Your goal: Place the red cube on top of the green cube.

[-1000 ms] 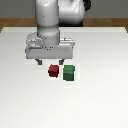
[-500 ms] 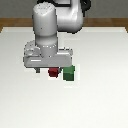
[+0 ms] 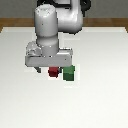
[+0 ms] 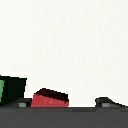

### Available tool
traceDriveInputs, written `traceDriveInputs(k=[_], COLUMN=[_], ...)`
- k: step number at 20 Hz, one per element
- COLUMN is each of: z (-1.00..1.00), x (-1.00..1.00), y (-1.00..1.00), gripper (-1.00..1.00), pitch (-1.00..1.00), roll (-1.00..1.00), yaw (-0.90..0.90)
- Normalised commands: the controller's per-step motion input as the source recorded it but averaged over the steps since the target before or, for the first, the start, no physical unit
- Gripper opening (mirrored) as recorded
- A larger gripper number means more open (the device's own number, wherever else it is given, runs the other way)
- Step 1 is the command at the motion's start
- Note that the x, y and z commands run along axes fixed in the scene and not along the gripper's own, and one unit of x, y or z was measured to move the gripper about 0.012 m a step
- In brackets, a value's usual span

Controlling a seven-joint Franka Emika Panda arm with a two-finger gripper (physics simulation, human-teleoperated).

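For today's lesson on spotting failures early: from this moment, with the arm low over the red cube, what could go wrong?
1. The green cube sits very close beside the red cube; a finger of the tool could strike or nudge it.
2. In the wrist view the red cube looks turned relative to the tool, so it may twist or slip when gripped.
3. The arm partly hides the fingers in the exterior view, so alignment cannot be confirmed.

End effector (image 3: 50,70) over red cube (image 3: 52,73), green cube (image 3: 69,73) beside

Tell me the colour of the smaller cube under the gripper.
Dark red, clearest in the wrist view.
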Motion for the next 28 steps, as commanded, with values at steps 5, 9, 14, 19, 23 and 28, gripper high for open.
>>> traceDriveInputs(k=[5,9,14,19,23,28], z=[0.0,0.0,0.0,0.2,0.75,1.0], x=[-0.2,0.0,0.0,0.0,0.0,0.0], y=[0.0,0.0,0.0,0.0,0.0,0.2], gripper=[1.0,1.0,-1.0,-1.0,-1.0,-1.0], pitch=[0.0,0.0,0.0,0.0,0.0,0.0], roll=[0.0,0.0,0.0,0.0,0.0,0.0], yaw=[0.0,0.0,0.0,0.0,0.0,0.0])
